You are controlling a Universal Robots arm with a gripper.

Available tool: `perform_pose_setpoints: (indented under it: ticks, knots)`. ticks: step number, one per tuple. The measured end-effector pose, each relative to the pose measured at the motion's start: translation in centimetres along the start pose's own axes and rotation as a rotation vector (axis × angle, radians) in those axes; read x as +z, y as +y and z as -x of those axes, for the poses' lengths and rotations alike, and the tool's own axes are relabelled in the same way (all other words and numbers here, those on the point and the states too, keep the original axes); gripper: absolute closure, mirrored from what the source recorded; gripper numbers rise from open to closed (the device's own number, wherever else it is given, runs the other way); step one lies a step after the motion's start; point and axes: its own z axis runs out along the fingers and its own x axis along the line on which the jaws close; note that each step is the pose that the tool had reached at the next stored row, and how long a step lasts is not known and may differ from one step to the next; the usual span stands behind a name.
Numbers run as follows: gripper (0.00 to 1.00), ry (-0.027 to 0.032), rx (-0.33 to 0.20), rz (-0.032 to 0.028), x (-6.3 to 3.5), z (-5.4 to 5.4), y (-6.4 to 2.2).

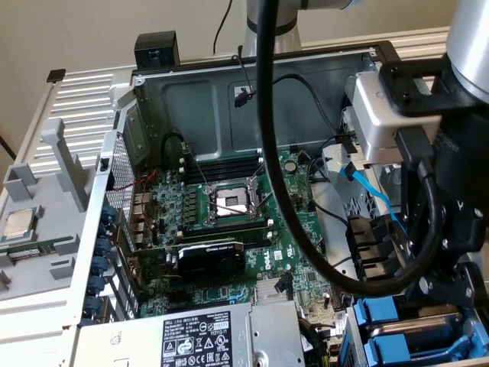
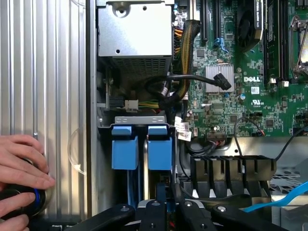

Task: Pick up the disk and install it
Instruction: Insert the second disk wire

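While a hand [image 2: 21, 178] rests on ribbed metal surface [image 2: 48, 72], gripper [image 2: 161, 204] nearly closed, over blue drive bay [image 2: 141, 147], open computer case [image 1: 229, 99]

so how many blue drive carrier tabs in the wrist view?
2, side by side at the bay mouth just ahead of the gripper: one blue tab nearer the case wall, the other blue tab nearer the motherboard. More may be hidden.

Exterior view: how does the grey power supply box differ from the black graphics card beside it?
The power supply box is bare grey metal with a big black-and-white label; the graphics card is black with a small logo. The power supply box is much the larger. It sits at the case's near edge, while the graphics card stands on the green motherboard behind it. Both are inside the open computer case.
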Motion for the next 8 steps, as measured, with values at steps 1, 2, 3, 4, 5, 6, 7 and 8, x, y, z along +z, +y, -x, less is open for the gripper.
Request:
perform_pose_setpoints:
  ticks: [1, 2, 3, 4, 5, 6, 7, 8]
  knots:
    - [0.84, -0.0009, 0.0, -0.0002, 0.0, -0.02, 0.0]
    - [0.84, -0.0019, 0.0, -0.0003, -0.01, -0.02, 0.0]
    - [0.84, -0.003, 0.0, -0.0004, 0.0, -0.02, -0.01]
    - [0.84, -0.0043, 0.0, -0.0004, 0.0, -0.02, -0.01]
    - [0.84, -0.0062, 0.0, -0.0007, 0.0, -0.03, 0.0]
    - [0.84, -0.0075, 0.0, -0.001, 0.0, -0.02, -0.01]
    - [0.84, -0.0083, 0.0, -0.0014, 0.01, -0.02, 0.0]
    - [0.84, -0.009, 0.0, -0.0016, 0.01, -0.02, 0.0]
